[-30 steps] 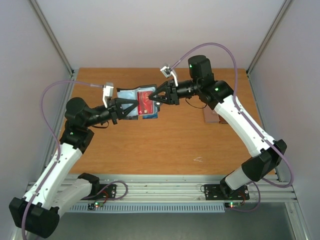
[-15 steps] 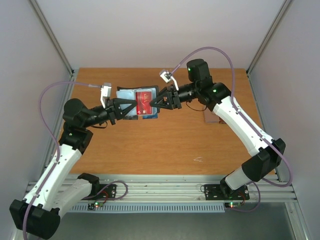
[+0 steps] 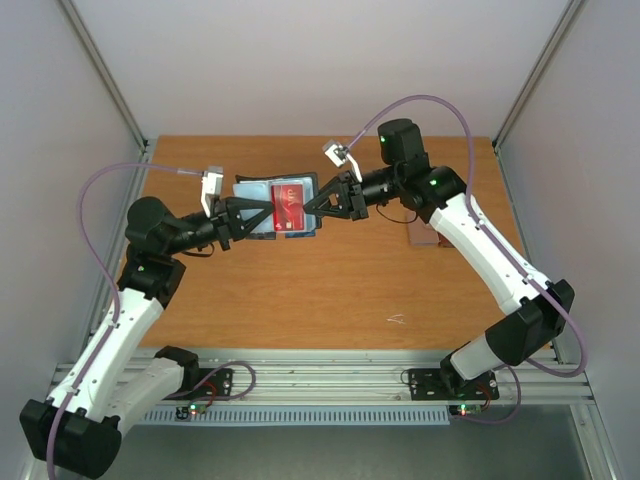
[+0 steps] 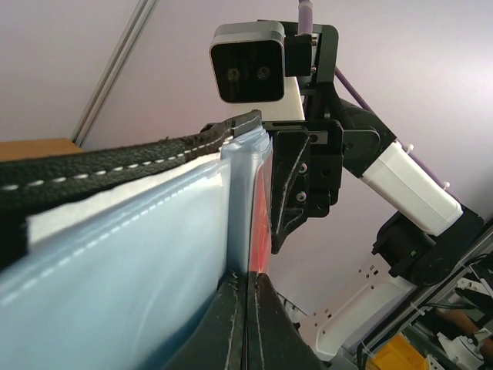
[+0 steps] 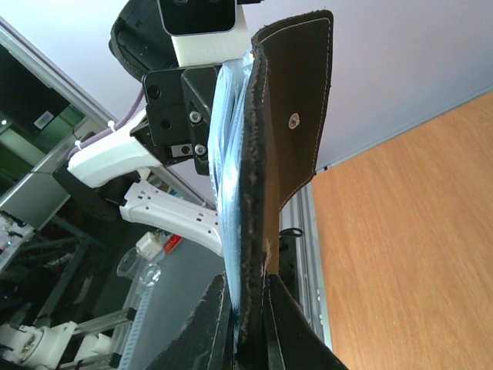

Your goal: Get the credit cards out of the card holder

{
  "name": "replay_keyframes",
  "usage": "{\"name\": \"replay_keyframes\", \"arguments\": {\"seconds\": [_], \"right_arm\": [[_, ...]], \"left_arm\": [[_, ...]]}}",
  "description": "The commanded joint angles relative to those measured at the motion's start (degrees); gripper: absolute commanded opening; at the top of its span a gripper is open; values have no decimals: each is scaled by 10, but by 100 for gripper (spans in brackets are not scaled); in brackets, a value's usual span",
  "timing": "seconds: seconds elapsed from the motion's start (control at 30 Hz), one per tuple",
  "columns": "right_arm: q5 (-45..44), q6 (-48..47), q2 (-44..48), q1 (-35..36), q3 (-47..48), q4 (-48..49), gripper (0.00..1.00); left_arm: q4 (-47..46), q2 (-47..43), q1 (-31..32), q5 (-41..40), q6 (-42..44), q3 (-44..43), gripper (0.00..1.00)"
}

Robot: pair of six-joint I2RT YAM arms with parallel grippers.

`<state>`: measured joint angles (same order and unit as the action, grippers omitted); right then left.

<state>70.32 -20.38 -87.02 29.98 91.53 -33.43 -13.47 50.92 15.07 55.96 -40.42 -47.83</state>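
You held the black folding fabric card holder (image 3: 255, 192) above the far middle of the orange wooden table (image 3: 330, 290), a dark red plastic card (image 3: 288, 205) showing inside. Your left gripper's shut fingertips were at the red card's left edge, your right gripper (image 3: 308, 205) clamped the holder's right edge.

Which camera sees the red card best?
The top external view: the red card faces it flat, against the card holder. The left wrist view shows only a thin red edge; the right wrist view shows just the holder edge-on.
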Motion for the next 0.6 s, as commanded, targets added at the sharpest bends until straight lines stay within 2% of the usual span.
{"name": "replay_keyframes", "arguments": {"seconds": [0.0,0.3,0.57], "right_arm": [[8,-3,25,-17,-4,0,1],[11,21,17,-5,2,27,1],[3,17,16,-3,4,24,1]], "left_arm": [[0,-13,-6,19,18,-2,0],[3,-3,17,-3,32,8,4],[-11,2,29,2,30,5,16]]}}
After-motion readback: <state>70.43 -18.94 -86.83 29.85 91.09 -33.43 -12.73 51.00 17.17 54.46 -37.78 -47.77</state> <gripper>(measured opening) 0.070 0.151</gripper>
